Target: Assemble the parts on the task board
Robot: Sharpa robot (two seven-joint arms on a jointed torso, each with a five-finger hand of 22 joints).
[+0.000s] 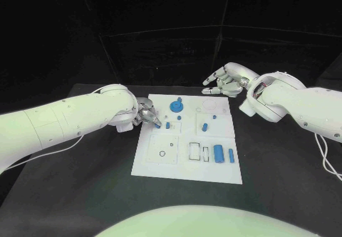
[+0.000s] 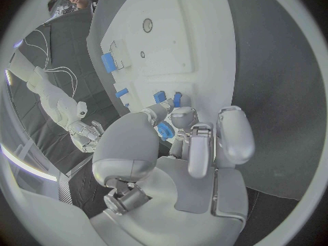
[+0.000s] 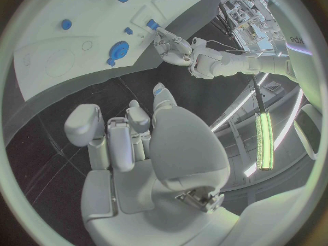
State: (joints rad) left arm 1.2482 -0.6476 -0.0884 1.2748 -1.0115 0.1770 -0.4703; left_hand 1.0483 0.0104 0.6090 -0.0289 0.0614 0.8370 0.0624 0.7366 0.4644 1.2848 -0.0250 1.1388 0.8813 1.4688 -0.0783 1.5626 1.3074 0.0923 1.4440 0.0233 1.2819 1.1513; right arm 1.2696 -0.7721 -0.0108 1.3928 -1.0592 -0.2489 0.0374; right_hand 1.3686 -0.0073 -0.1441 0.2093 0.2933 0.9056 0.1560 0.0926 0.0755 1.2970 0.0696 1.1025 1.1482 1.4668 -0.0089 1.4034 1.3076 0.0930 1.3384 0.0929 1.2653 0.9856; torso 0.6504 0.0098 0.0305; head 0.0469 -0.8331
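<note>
The white task board [image 1: 187, 168] lies in the middle of the black table. My left hand [image 1: 146, 114] is over its left edge and pinches a small blue part [image 1: 156, 125] between thumb and a finger; the left wrist view shows that part [image 2: 165, 130] at the fingertips of the hand [image 2: 191, 153]. A round blue gear-like part [image 1: 176, 106] sits at the board's far side, a blue peg [image 1: 204, 127] near the middle, and blue blocks [image 1: 219, 153] beside the near right slots. My right hand [image 1: 227, 79] hovers beyond the board's far right corner, fingers apart, holding nothing [image 3: 130, 142].
Two more small blue parts [image 1: 167, 125] [image 1: 178, 117] stand close to my left fingertips. Black table surface [image 1: 285, 163] runs on both sides of the board. A cable [image 1: 324, 153] trails from my right arm at the table's right.
</note>
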